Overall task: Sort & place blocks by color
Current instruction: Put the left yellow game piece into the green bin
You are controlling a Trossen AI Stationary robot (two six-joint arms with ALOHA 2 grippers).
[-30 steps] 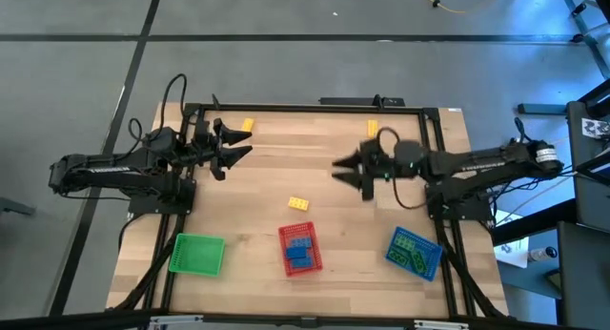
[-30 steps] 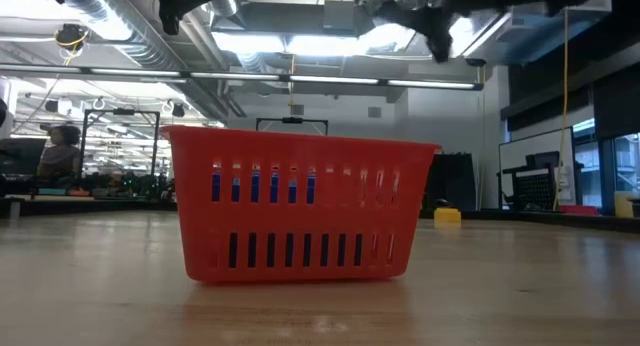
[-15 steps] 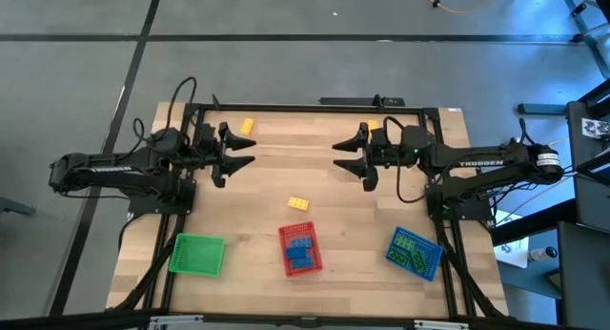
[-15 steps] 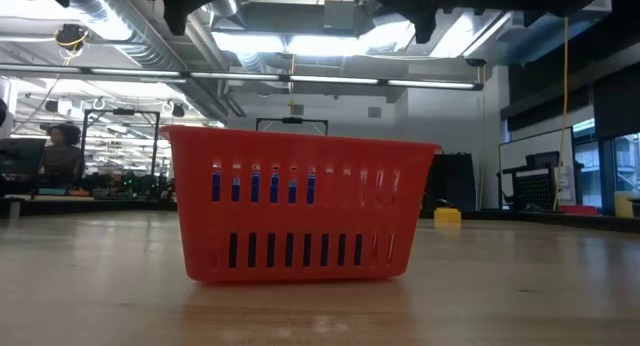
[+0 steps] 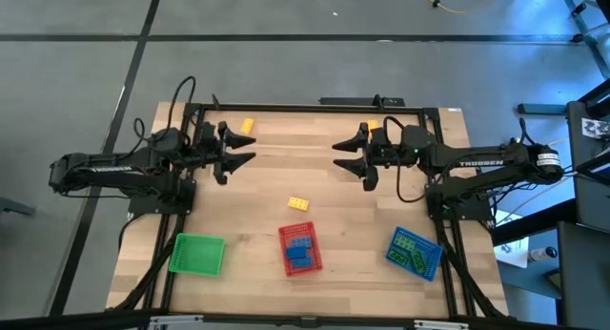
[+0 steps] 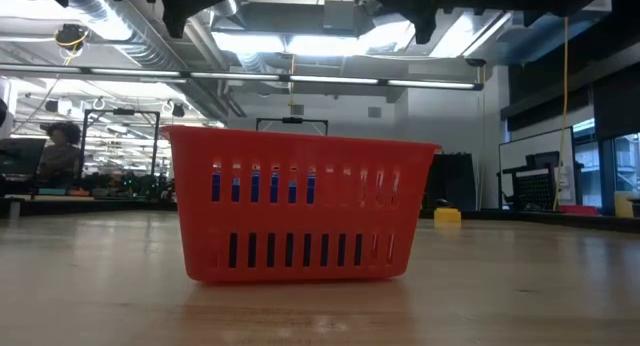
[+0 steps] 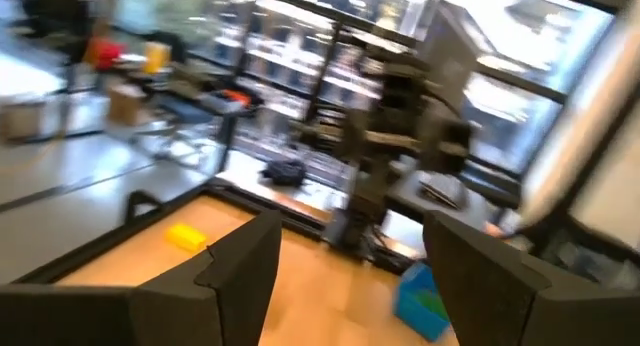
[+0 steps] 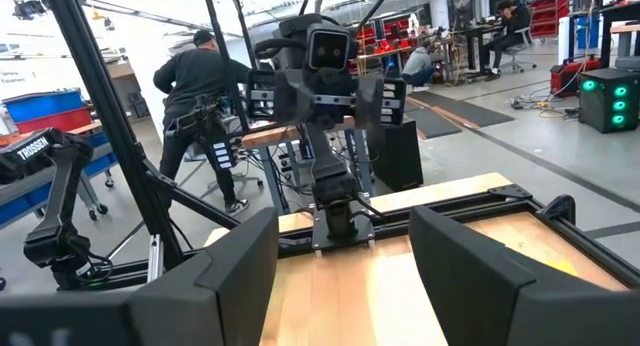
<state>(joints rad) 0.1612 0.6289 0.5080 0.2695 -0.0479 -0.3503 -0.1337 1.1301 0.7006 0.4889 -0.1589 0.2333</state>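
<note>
Both grippers hang spread and empty above the far half of the table: the left gripper [image 5: 238,151] over the left side, the right gripper [image 5: 347,155] facing it from the right, fingers apart on each, nothing between them. Out from there, the loose work: one yellow block [image 5: 246,126] sits near the far edge just beyond the left gripper, another yellow block [image 5: 373,127] peeks out at the far edge right by the right arm's wrist, and a third yellow block [image 5: 299,204] lies alone mid-table, just short of the red tray [image 5: 299,249]. That tray holds blue blocks [image 5: 300,247], the blue tray [image 5: 414,251] carries green blocks [image 5: 412,252], and the green tray [image 5: 196,255] at the near left looks bare. The risk, as I judge it, is a collision: the arms point at each other, and both going for the middle block could clash (one should take it alone). The far-edge blocks sit close to the frame rail, so a descending finger may knock one off or pinch it crooked. Hard to read: the yellow by the right wrist is partly covered by the arm, and counts inside the trays can't be settled from above. The low view shows only blue through the red tray's slots, and the grippers are cut off at its top.
</note>
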